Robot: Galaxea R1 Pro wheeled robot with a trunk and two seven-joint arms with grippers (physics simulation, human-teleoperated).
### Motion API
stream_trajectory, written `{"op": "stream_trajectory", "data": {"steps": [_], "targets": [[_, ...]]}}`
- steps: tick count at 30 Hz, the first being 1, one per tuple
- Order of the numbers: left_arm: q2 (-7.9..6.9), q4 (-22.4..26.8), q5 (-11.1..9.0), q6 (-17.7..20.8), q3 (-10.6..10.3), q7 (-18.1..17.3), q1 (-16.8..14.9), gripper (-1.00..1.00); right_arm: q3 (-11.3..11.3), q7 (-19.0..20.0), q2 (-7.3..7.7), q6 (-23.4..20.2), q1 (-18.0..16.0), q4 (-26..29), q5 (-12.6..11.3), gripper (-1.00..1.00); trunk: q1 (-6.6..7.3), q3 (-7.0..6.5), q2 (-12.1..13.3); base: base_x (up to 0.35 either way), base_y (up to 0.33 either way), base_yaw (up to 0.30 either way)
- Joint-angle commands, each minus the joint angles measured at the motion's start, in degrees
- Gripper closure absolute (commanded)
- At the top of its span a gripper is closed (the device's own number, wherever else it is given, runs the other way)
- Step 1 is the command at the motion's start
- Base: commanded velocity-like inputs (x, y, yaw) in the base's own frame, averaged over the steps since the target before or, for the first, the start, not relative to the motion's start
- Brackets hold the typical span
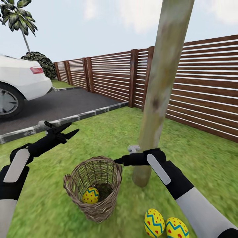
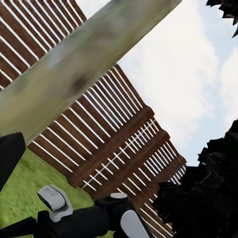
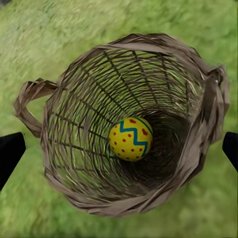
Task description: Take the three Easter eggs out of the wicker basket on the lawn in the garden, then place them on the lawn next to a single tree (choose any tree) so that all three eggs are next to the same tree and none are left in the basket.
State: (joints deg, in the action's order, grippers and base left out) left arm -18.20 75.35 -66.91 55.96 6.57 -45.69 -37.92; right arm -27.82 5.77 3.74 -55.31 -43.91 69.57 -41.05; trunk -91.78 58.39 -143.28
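Two eggs (image 1: pixel 166 225) already sit on the grass (image 1: pixel 205 158) near the tree (image 1: pixel 158 99); the last egg (image 3: pixel 130 138) is down in the basket (image 1: pixel 69 185). Your right claw (image 1: pixel 116 161) hangs over the rim with fingers wide apart, so drop straight down centred on it. The left claw (image 1: pixel 67 129) is spread too, holding nothing.

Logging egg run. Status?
Right gripper open at round brown wicker basket rim; left gripper open, idle. One yellow dotted egg inside; two eggs by pale tree trunk. No obstruction.
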Motion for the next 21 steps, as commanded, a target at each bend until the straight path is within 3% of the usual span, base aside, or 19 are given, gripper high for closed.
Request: {"op": "stream_trajectory", "data": {"steps": [1,4,13,16,21], "targets": [[0.01,-0.1,0.1,0.2,0.0,-0.2,-0.1,-1.0,0.0,0.6,0.04,-0.1,0.0,0.0,0.6,-1.0,0.03,-0.17,0.0,0.0,0.0,0.283],[0.01,-0.1,0.1,0.2,0.0,-0.2,-0.1,-1.0,0.0,0.6,0.04,-0.1,0.0,0.0,0.6,-1.0,0.11,-0.84,0.0,0.0,0.0,0.283],[0.01,-0.4,0.1,0.2,0.0,-0.2,-0.1,-1.0,-0.1,-0.5,-0.03,0.5,0.3,-0.7,0.8,-1.0,2.09,-2.45,3.6,0.0,0.0,0.283],[0.01,-0.4,0.1,0.2,0.0,-0.2,-0.1,-1.0,-1.1,-3.3,-0.04,0.6,0.3,-1.2,1.0,-1.0,2.75,-2.99,4.8,0.0,0.0,0.283],[0.01,-0.5,0.1,0.2,0.0,-0.1,-0.1,-1.0,-3.3,-11.5,-0.12,0.8,0.3,-1.4,1.1,-1.0,3.84,-3.89,6.9,0.0,0.0,0.283]]}}
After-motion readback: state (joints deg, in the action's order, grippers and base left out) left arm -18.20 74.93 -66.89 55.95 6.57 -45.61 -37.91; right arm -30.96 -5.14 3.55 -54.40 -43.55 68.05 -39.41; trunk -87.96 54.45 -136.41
